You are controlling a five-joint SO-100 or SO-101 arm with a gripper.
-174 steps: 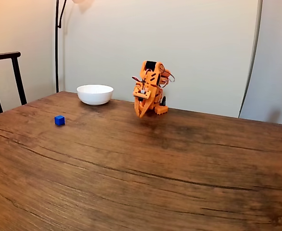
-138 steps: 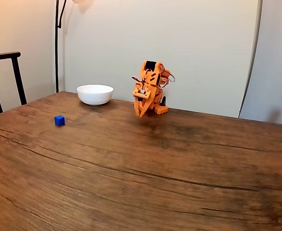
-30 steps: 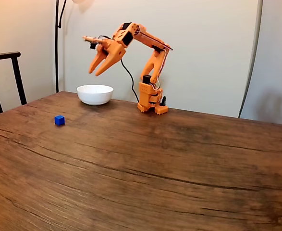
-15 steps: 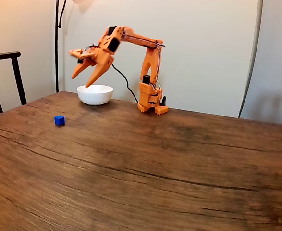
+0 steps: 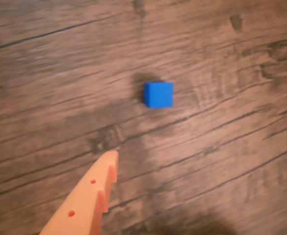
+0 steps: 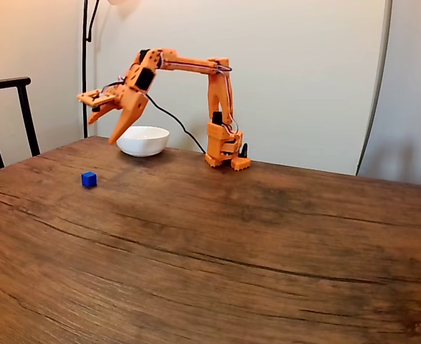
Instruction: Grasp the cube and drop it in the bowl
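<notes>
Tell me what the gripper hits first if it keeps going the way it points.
Probably bare table just short of the cube. The gripper, jaws open, points down and leftward above it; depth is unclear.

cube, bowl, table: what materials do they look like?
Cube: uniform matte blue with crisp edges and no grain, likely plastic or painted wood. Bowl: plain white with a smooth glossy wall, probably glazed ceramic, possibly melamine. Table: brown with dark grain lines and knots, either wood or a wood-look laminate.
</notes>
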